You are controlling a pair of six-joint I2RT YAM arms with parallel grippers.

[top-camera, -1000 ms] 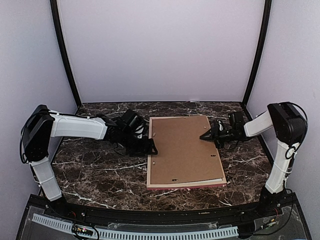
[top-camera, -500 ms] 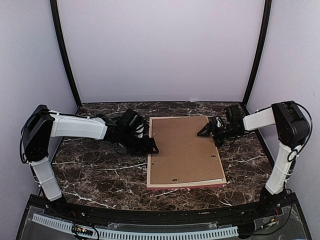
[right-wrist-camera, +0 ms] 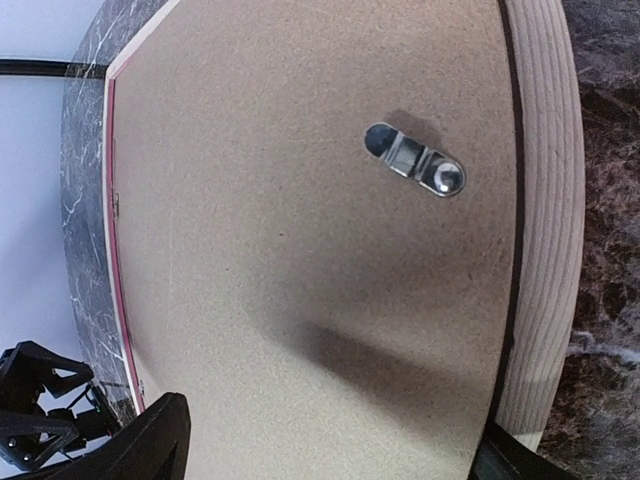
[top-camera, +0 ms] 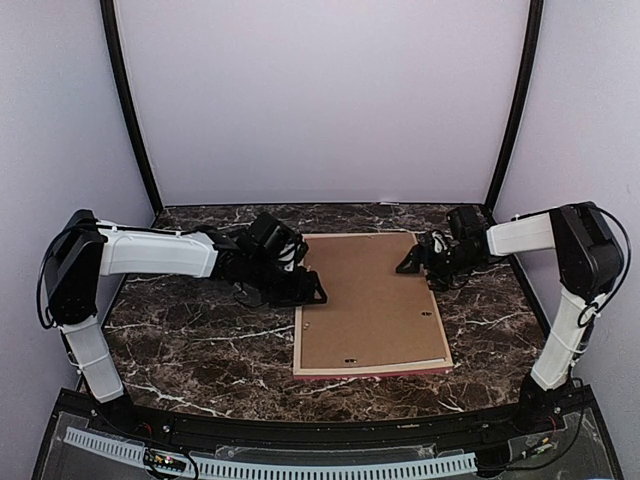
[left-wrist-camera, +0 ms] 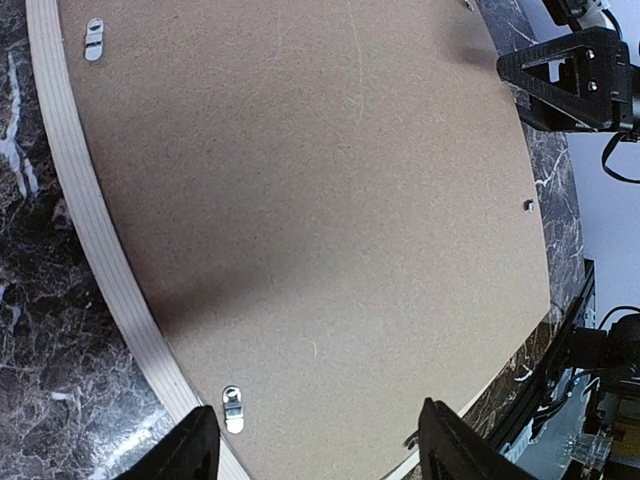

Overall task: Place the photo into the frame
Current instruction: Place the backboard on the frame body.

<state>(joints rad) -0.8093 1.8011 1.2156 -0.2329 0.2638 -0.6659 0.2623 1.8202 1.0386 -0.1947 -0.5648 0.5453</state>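
Observation:
The frame (top-camera: 372, 370) lies face down on the marble table, pale wood sides up with a pink strip along its near edge. A plain brown backing board (top-camera: 370, 300) fills it, so the photo is hidden. My left gripper (top-camera: 306, 290) is open over the frame's left edge; in the left wrist view its fingers (left-wrist-camera: 195, 450) straddle bare board (left-wrist-camera: 300, 200). My right gripper (top-camera: 414, 262) is open at the frame's far right corner. In the right wrist view the right gripper (right-wrist-camera: 330, 445) spans board (right-wrist-camera: 300, 250) beside the wood rim (right-wrist-camera: 545, 200), holding nothing.
Small metal turn clips (left-wrist-camera: 232, 408) (right-wrist-camera: 415, 160) sit along the board's edges. Marble tabletop (top-camera: 200, 350) surrounds the frame. Purple walls and black posts (top-camera: 135, 120) enclose the back and sides. The right gripper (left-wrist-camera: 570, 85) shows in the left wrist view.
My right gripper has opened wide and turned a little at the frame's far right corner. My left gripper has shifted slightly right over the frame's left edge.

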